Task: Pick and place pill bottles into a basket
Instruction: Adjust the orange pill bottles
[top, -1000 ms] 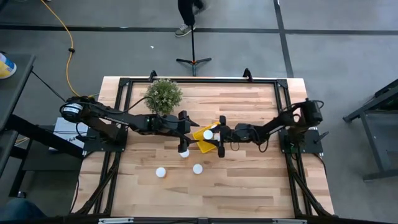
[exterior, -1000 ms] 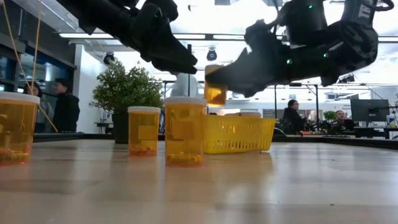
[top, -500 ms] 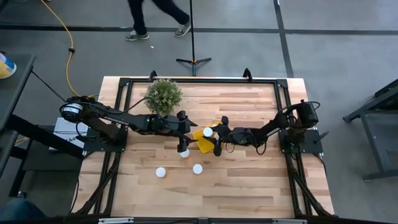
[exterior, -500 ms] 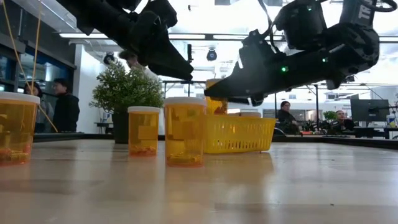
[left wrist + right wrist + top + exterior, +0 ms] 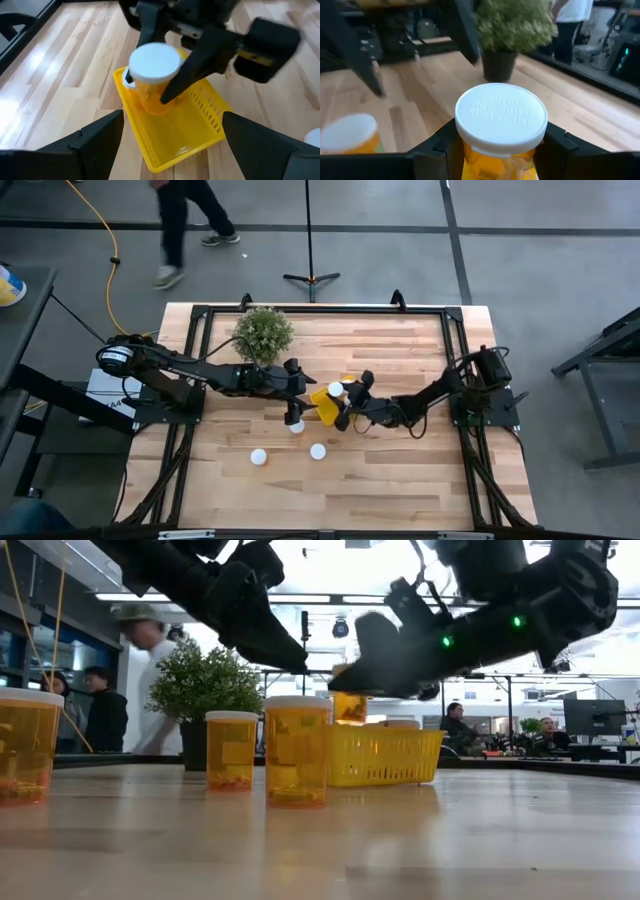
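My right gripper is shut on a pill bottle with a white cap and an orange body, just above the yellow basket at mid-table. The bottle also shows in the low view over the basket. My left gripper is open and empty just left of the basket, which shows between its fingers in the left wrist view. Three more bottles stand on their bases on the table. My right gripper pinches the bottle's orange body just under the cap between its two fingers. The fingers come slanting from the table's right side. The bottle is about upright, cap up, lifted clear above the basket's floor.
A bushy green potted plant stands at the far left of the table, behind my left arm. Bare wood lies along the near edge of the table. A person walks past beyond the far edge.
My right gripper has come down toward the basket with the bottle and has turned a little, its arm swinging toward the table's near edge. The bottle now sits lower, just over the basket's rim. A person has walked leftward beyond the table.
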